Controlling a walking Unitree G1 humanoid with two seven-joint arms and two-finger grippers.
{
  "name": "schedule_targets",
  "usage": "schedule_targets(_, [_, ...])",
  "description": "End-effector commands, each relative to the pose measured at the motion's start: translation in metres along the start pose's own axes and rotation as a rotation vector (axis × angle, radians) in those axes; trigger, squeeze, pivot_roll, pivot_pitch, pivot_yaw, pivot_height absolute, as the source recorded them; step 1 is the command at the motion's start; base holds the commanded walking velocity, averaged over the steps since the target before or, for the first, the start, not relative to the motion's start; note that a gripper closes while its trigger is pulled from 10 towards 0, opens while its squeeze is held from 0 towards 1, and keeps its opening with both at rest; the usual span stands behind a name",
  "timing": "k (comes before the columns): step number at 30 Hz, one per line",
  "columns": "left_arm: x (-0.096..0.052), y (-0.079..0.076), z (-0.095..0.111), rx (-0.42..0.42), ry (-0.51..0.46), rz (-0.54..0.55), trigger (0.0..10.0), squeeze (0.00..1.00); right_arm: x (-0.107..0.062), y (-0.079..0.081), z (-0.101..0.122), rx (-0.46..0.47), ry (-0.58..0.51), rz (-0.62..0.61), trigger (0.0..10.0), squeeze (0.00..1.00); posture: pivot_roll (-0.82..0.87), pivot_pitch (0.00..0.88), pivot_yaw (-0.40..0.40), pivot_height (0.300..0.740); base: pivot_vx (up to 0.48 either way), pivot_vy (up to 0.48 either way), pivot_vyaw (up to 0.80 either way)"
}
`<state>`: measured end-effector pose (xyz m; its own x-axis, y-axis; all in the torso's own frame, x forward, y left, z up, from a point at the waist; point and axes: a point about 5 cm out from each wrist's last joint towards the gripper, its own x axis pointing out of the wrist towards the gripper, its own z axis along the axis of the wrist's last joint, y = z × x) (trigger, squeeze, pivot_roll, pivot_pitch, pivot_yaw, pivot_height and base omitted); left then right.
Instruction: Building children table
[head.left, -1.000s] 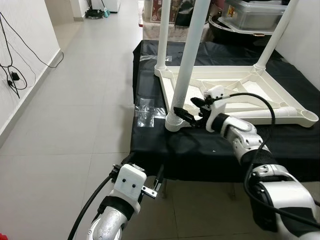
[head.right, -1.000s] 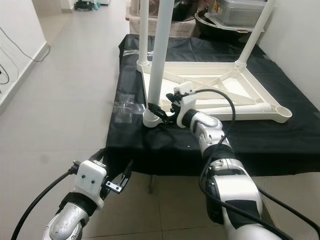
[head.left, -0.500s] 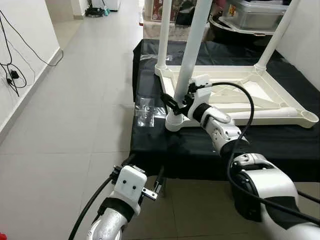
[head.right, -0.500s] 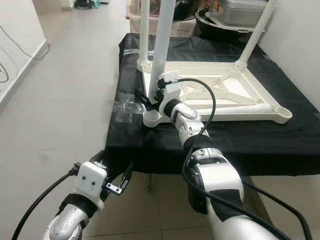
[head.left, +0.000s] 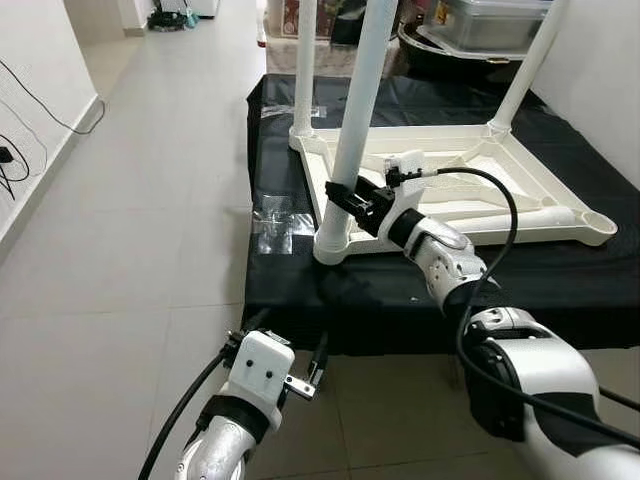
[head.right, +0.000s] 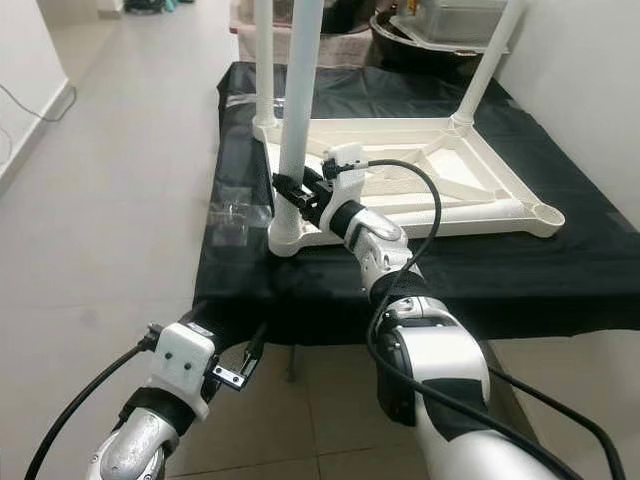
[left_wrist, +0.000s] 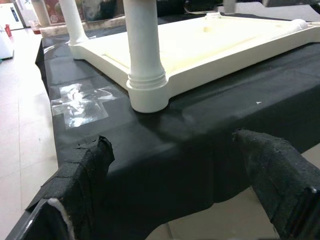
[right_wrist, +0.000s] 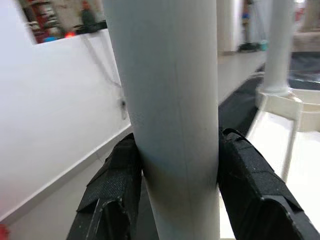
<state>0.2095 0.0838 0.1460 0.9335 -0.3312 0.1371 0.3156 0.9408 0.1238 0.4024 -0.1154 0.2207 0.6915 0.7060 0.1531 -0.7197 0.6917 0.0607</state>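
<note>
White plastic children's table lying upside down on black cloth-covered platform, nearest corner sitting close to platform's front-left edge. Wide tiled floor lying open beside platform. Right gripper clamping near white tubular leg low down, just above its socket; right wrist view showing both fingers pressing leg's sides. Left gripper held at platform's front edge, fingers spread, holding nothing. Leg tops running out of frame. Grey bin behind partly cut off. Clear tape patch lying on cloth near table corner.

White table — upside down, legs up
</note>
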Motion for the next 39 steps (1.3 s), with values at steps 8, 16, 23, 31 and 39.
schedule_targets(8, [0.0,-0.002,-0.004,-0.001,0.022,-0.006,10.0,0.0,-0.005,0.011,-0.017,0.066,0.04,0.168,0.0,0.0,0.13,0.125,-0.104,0.74,0.0,0.0,0.0])
schedule_targets(16, [0.0,-0.001,-0.005,0.0,0.022,-0.009,10.0,0.0,-0.027,0.006,-0.022,0.047,0.083,0.303,0.0,0.0,0.12,0.128,-0.096,0.74,0.0,0.0,0.0])
schedule_targets(23, [0.002,-0.001,-0.005,0.004,0.023,-0.012,10.0,0.0,-0.02,0.013,-0.027,0.031,0.094,0.282,10.0,0.0,0.13,0.129,-0.097,0.74,0.0,0.0,0.0])
schedule_targets(31, [0.001,0.001,-0.005,0.008,0.025,-0.01,10.0,0.0,-0.013,0.021,-0.02,-0.003,0.06,0.331,10.0,1.0,0.13,0.128,-0.099,0.74,0.0,0.0,0.0])
schedule_targets(39, [0.0,0.0,-0.005,0.007,0.024,-0.013,10.0,0.0,-0.001,0.028,-0.014,-0.027,0.091,0.371,10.0,0.0,0.13,0.136,-0.102,0.74,0.0,0.0,0.0])
